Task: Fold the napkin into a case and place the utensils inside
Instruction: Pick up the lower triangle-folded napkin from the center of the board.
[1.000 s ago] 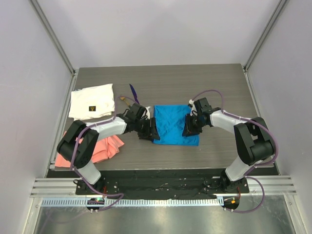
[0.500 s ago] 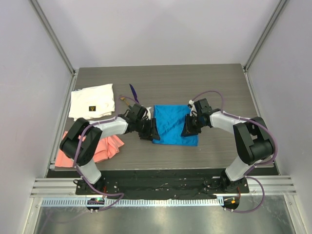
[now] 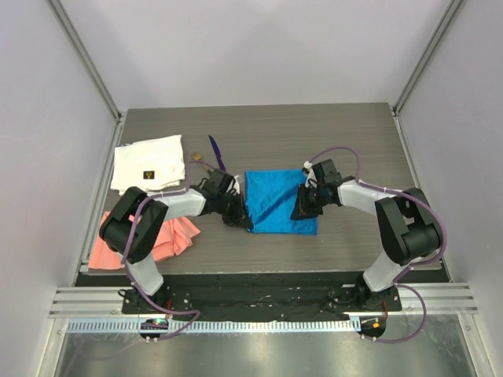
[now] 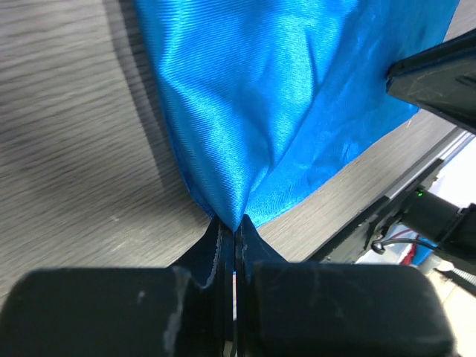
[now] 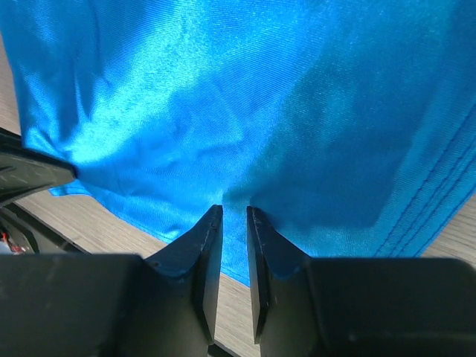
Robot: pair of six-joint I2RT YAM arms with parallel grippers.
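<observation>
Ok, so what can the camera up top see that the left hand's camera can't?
Only the top camera shows the white cloth, the pink cloth and the purple utensil off to the side. Only the left wrist camera shows, up close, the left gripper shut on a corner of the blue napkin, with a crease running away from the pinch. Both show the blue napkin and the wooden table.

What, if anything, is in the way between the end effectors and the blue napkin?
Nothing visible. The left end effector is shut on a corner of the napkin, and the right end effector sits slightly open right over the napkin.
</observation>
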